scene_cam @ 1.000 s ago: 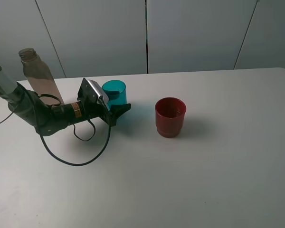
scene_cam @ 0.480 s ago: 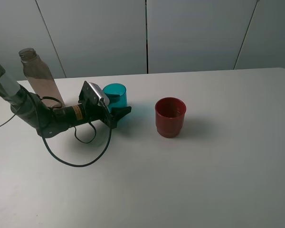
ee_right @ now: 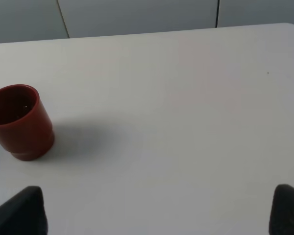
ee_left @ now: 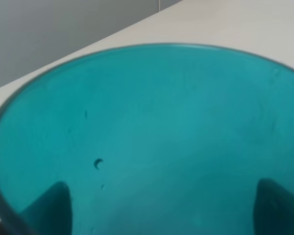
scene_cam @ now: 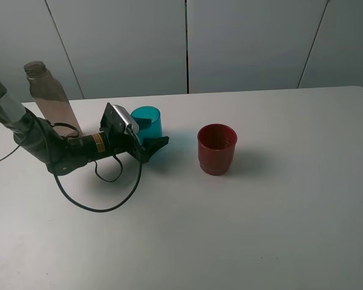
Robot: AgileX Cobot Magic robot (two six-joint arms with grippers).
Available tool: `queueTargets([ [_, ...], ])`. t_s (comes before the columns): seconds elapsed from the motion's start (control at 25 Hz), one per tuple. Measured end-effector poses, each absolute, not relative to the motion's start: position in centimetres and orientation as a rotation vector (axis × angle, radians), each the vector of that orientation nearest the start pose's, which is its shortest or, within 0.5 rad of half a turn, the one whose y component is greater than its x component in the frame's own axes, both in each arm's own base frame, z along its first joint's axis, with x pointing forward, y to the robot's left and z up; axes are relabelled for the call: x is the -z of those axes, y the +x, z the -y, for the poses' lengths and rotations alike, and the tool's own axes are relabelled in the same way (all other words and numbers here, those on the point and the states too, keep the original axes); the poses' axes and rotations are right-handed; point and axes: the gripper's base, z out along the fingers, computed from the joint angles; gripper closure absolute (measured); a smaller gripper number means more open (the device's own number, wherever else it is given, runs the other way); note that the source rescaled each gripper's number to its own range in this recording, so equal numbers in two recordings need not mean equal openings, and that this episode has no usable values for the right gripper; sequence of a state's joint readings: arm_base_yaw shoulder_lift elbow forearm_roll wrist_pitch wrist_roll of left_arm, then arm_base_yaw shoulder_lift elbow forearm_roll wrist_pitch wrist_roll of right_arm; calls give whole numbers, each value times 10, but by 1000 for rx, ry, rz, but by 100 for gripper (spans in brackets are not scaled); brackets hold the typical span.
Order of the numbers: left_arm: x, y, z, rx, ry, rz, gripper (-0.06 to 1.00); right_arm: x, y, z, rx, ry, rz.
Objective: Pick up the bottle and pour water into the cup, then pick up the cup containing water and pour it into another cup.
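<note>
Teal-blue translucent plastic tumbler (scene_cam: 147,122), narrow and straight-sided, stands upright on the white table (scene_cam: 260,199), and your left gripper (scene_cam: 152,143) lies low on its side with the fingers (ee_left: 49,208) set either side of the cup's wall; in the left wrist view the cup fills nearly the whole picture, with a dark fingertip showing through the plastic at each side. The jaws look spread about as wide as the tumbler, and you cannot tell from these views whether they press on it or merely flank it. The tall smoky grey-brown plastic bottle (scene_cam: 49,96), uncapped, stands upright behind the left arm near the table's far left edge. The opaque dark red plastic cup (scene_cam: 216,148), wider and squatter with a stepped base, sits well apart to the right of the tumbler, and no gripper is near it. Judging by this, you are opening the left gripper around the teal cup, leaving it where it stands. Next you need to raise the left gripper clear, with the teal cup left standing. Your right gripper (ee_right: 159,215) hangs wide and empty over bare table
</note>
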State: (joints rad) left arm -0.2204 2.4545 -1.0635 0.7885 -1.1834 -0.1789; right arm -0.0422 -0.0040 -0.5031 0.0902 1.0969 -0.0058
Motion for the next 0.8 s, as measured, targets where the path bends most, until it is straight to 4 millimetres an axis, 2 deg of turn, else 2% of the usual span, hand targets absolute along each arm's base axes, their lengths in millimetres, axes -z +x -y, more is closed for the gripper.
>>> queueTargets([
  [0.12, -32, 377, 146, 664, 848, -1578, -4, -275, -7, -8, -79, 31, -2071],
  [0.4, -88, 387, 147, 611, 854, -1500, -4, -275, -7, -8, -79, 31, -2071],
  [0.56, -126, 389, 145, 590, 826, -1496, -4, -275, -7, -8, -82, 37, -2071],
  [0.8, -197, 385, 141, 446, 775, -1568, -4, -275, -7, -8, -82, 37, -2071],
])
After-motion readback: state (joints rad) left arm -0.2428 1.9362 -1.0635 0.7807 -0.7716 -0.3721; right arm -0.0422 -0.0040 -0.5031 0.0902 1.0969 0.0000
